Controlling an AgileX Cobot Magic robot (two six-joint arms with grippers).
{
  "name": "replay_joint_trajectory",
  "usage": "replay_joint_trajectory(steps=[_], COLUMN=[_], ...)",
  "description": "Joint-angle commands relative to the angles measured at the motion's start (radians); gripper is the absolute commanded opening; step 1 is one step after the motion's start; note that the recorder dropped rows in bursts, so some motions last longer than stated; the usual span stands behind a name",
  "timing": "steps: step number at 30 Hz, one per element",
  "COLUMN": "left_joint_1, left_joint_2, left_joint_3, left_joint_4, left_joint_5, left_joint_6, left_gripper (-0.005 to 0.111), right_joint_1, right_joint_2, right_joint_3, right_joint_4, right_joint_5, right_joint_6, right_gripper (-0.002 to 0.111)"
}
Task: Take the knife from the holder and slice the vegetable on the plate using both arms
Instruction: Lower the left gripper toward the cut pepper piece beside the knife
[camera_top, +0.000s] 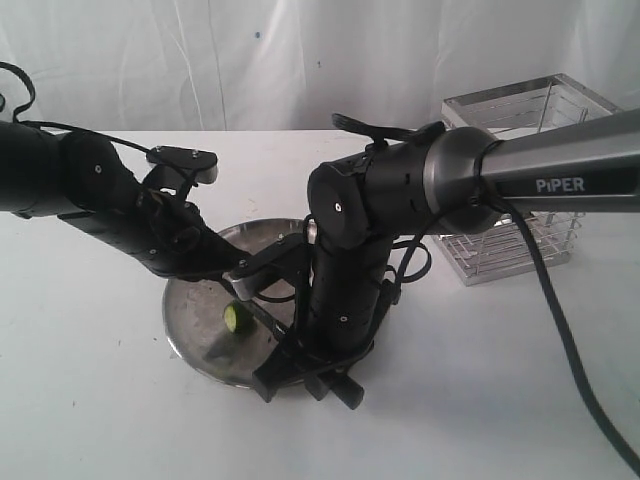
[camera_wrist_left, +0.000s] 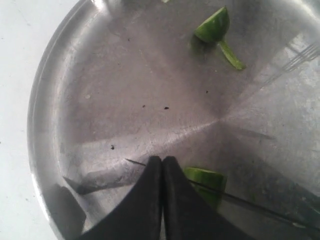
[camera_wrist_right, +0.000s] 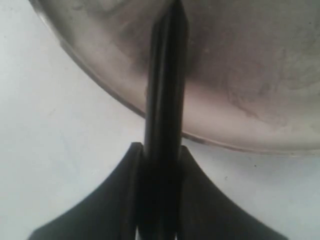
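The steel plate (camera_top: 195, 335) lies on the white table under both arms. A cut green vegetable piece (camera_top: 233, 318) rests on it. In the left wrist view my left gripper (camera_wrist_left: 162, 161) is shut, its tips just above the plate (camera_wrist_left: 100, 100) right beside the vegetable (camera_wrist_left: 207, 180). The knife's thin blade edge (camera_wrist_left: 260, 207) crosses over that piece. A cut-off end with its stem (camera_wrist_left: 216, 27) lies farther away. My right gripper (camera_wrist_right: 161, 152) is shut on the knife's dark handle (camera_wrist_right: 165, 100), which reaches over the plate rim (camera_wrist_right: 240, 145). The right gripper (camera_top: 300, 365) sits at the plate's near edge.
The silver wire holder (camera_top: 520, 180) stands at the back right, partly behind the right arm's grey tube (camera_top: 560, 170). A white curtain hangs behind the table.
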Motion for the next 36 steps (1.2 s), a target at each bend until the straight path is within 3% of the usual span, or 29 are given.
replay_joint_trajectory(steps=[1,36], left_joint_1=[-0.002,-0.036], left_joint_2=[-0.027,0.030], left_joint_3=[-0.003,-0.027], left_joint_4=[-0.017,-0.022], left_joint_5=[0.012,0.040], left_joint_6=[0.002,0.002], left_gripper=[0.005,0.005], right_joint_1=[0.001,0.001], right_joint_2=[-0.002,-0.002], right_joint_3=[-0.003,-0.003], right_joint_4=[-0.002,-0.002], right_joint_5=[-0.002,-0.017], right_joint_6=[-0.019,-0.014], right_gripper=[0.000,0.000])
